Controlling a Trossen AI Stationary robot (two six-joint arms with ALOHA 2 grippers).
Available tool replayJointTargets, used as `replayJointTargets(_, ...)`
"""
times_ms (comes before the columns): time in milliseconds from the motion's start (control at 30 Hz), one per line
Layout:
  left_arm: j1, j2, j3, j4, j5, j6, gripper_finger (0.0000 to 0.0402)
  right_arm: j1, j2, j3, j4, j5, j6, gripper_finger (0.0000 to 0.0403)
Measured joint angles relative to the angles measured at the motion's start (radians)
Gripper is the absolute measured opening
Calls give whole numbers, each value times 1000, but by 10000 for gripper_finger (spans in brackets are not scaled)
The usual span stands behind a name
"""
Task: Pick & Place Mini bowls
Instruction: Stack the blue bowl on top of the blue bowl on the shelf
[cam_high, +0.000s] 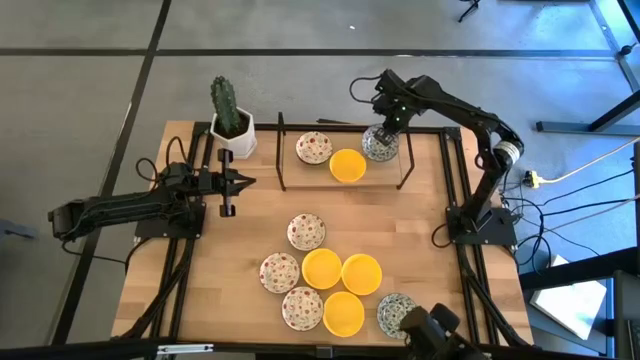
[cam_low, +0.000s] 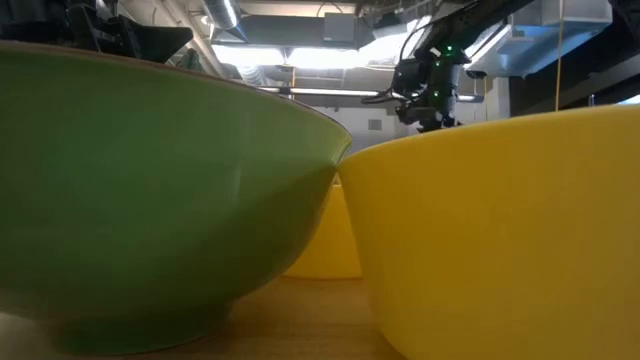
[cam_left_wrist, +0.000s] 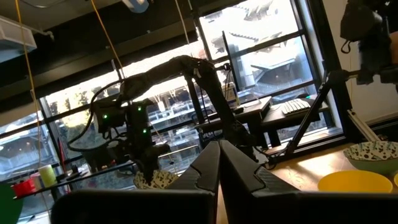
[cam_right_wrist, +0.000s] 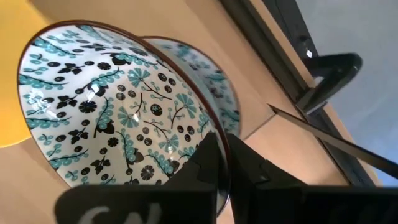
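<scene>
Pinching the rim of a patterned mini bowl (cam_right_wrist: 118, 106), the right gripper (cam_right_wrist: 219, 163) should lower gently beside the yellow bowl (cam_high: 347, 165); left gripper (cam_high: 236, 182) idles clenched.

left arm (cam_high: 130, 208): what I drive on this side is matte black, slim boxy links, dark cable trailing off its base
left gripper (cam_high: 232, 183): I see two black tapered fingers (cam_left_wrist: 205, 169), smooth faces
right arm (cam_high: 470, 125): black too, with a silver collar near the elbow and black cables looped by its base
right gripper (cam_high: 385, 128): my wrist camera shows dark angular fingers (cam_right_wrist: 208, 163); green indicator lights glow on the wrist housing
</scene>
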Motion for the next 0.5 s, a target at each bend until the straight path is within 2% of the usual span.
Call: replayJointTargets(500,0,0,0,0,0,1,4,-35,25,0,-22,-41,4,13)
